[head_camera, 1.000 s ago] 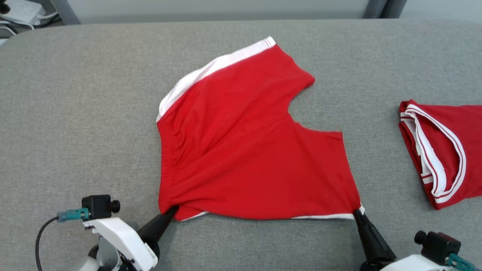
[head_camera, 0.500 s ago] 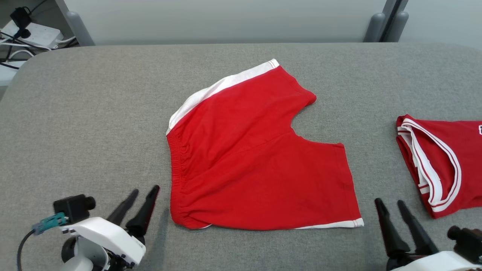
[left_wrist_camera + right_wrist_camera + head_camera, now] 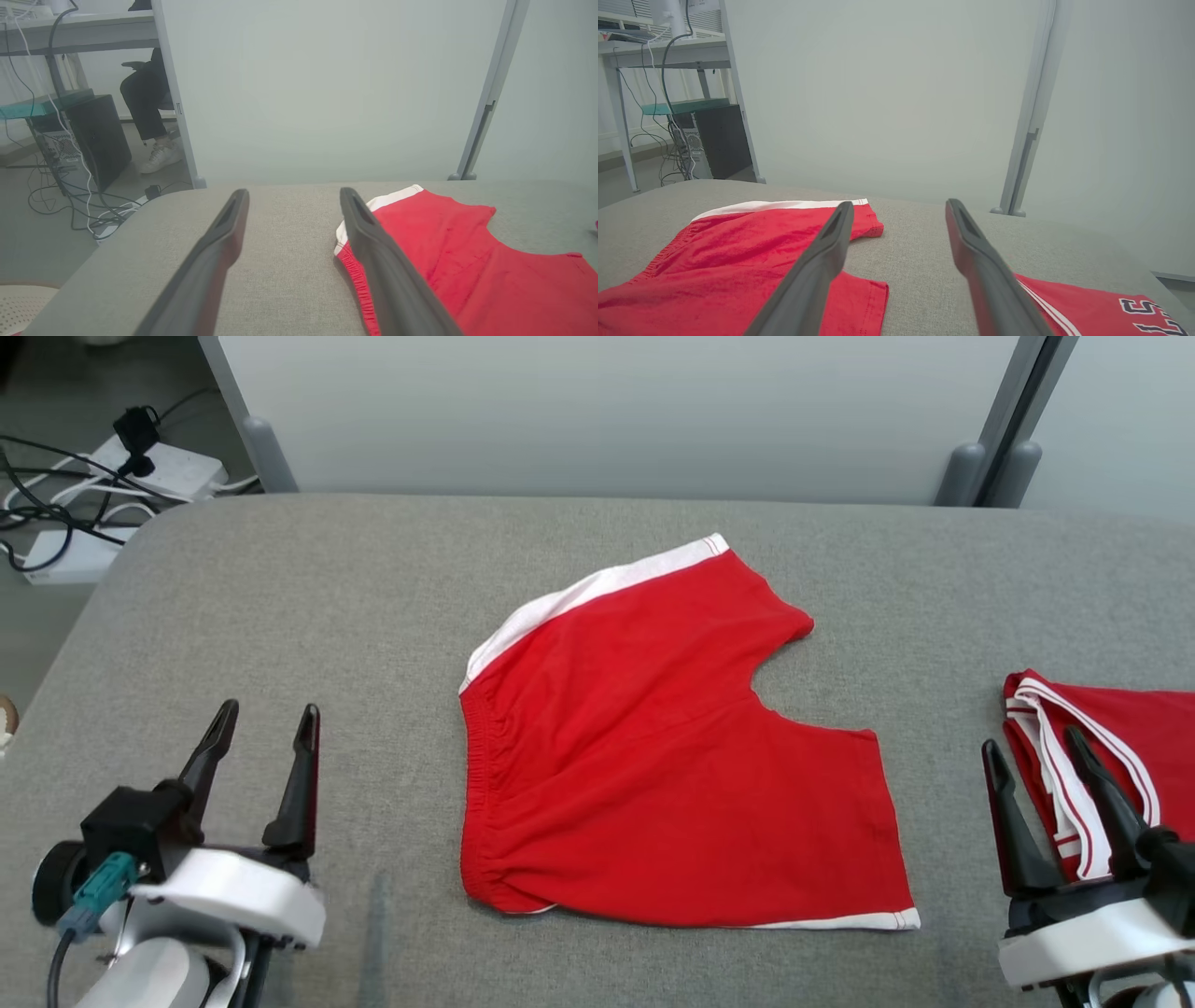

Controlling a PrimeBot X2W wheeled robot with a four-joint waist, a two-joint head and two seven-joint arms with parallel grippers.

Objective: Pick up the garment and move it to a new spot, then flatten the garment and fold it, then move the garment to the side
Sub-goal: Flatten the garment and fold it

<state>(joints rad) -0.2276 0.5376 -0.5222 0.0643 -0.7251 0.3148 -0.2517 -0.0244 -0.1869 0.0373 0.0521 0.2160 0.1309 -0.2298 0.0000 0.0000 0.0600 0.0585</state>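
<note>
Two pairs of jaws stand apart, empty, lower left and lower right of head view. Red shorts (image 3: 653, 784) lie spread mid-frame on the grey surface (image 3: 280, 616). Risk: right jaws sit just beside another red garment (image 3: 1172, 719) at right edge; may snag that instead.

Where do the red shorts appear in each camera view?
Head view: shorts at centre of the grey table.
Left wrist view: shorts at lower right.
Right wrist view: shorts at lower left.
Shared landmark: the grey post behind the table.
</note>
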